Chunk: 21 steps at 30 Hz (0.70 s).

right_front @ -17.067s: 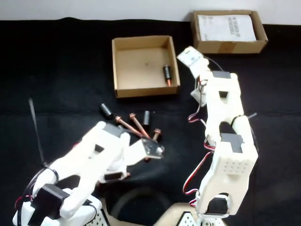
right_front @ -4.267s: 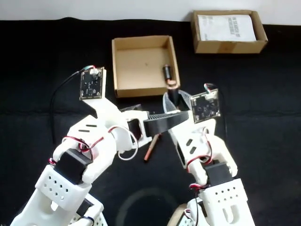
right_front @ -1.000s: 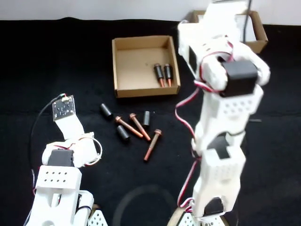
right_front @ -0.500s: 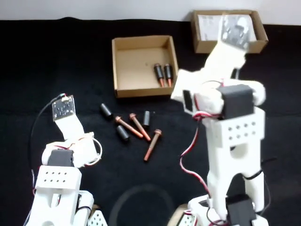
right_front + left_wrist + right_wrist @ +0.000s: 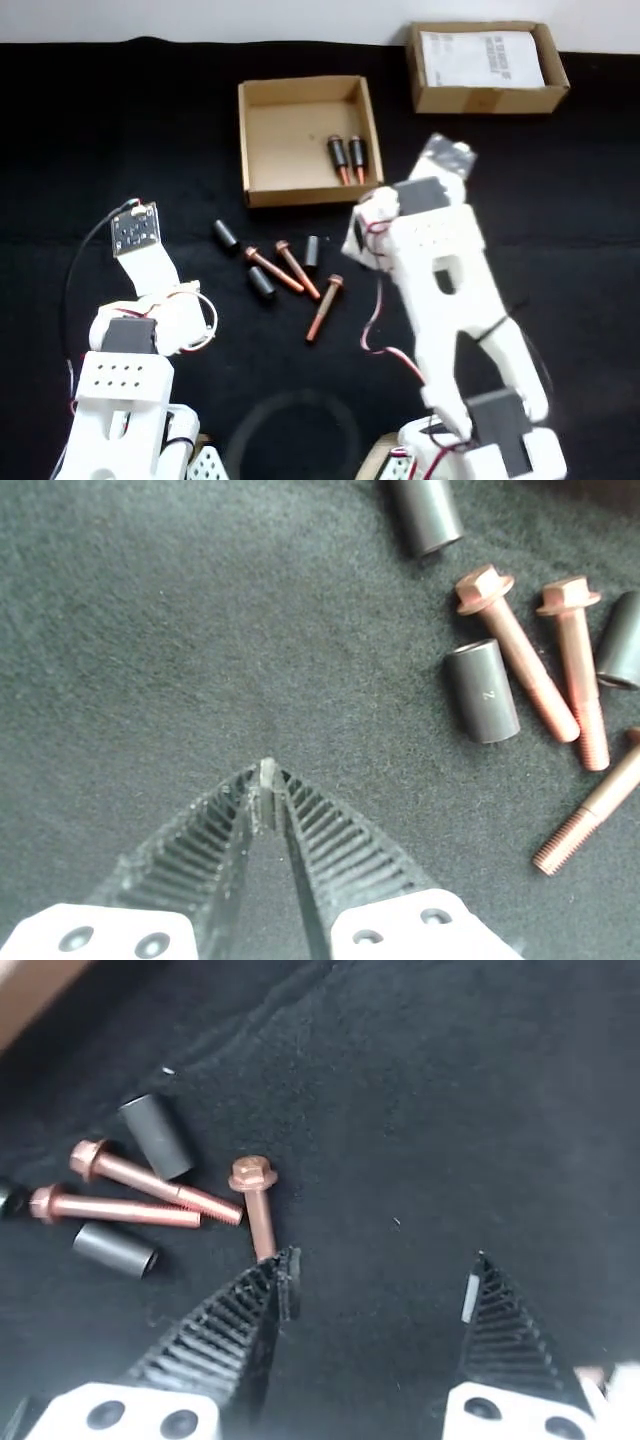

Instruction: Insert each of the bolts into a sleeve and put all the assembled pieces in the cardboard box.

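The open cardboard box (image 5: pixel 262 140) holds two assembled pieces (image 5: pixel 347 157) near its right wall. In front of it, three copper bolts (image 5: pixel 297 268) and three black sleeves (image 5: pixel 261 282) lie loose on the black cloth. My left gripper (image 5: pixel 265 775) is shut with nothing in it, low over bare cloth beside three sleeves (image 5: pixel 482 690) and three bolts (image 5: pixel 515 650). The right gripper (image 5: pixel 383 1265) hangs open over the cloth, one finger tip close to the shaft of a bolt (image 5: pixel 257 1210). The right arm (image 5: pixel 430 260) stands right of the loose parts.
A second cardboard box (image 5: pixel 487 98) with a printed sheet inside sits at the back right. The left arm (image 5: pixel 140 300) is folded at the front left. Black cloth covers the table, with free room to the left and far right.
The right arm has moved from beside the box toward the cloth beside the bolts. The left arm has drawn back, and the loose parts have not moved.
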Motion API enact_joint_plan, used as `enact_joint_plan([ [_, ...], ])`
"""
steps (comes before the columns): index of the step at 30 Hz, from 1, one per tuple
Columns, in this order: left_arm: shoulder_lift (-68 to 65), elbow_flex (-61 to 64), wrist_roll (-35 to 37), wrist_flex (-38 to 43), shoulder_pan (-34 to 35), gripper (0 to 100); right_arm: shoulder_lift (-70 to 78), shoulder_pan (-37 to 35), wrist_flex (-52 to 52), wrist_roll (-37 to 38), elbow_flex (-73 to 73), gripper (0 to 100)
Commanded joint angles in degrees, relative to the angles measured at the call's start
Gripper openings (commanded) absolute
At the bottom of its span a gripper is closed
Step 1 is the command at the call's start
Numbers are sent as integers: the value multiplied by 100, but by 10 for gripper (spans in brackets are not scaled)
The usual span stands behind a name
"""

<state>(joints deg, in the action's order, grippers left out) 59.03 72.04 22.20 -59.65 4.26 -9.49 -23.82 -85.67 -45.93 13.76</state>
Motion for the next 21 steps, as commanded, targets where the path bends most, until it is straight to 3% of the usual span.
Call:
enact_joint_plan([
  [1, 66, -31, -18, 44, 48, 9, 374, -321, 769, -35, 251, 245],
  [9, 66, -22, -18, 44, 48, 9, 681, -1130, 1174, -387, 277, 245],
  [17, 66, -22, -18, 53, 40, 9, 716, -1209, 1675, -404, 734, 243],
  [21, 66, -22, -18, 53, 40, 9, 708, -1138, 1974, -519, 884, 182],
])
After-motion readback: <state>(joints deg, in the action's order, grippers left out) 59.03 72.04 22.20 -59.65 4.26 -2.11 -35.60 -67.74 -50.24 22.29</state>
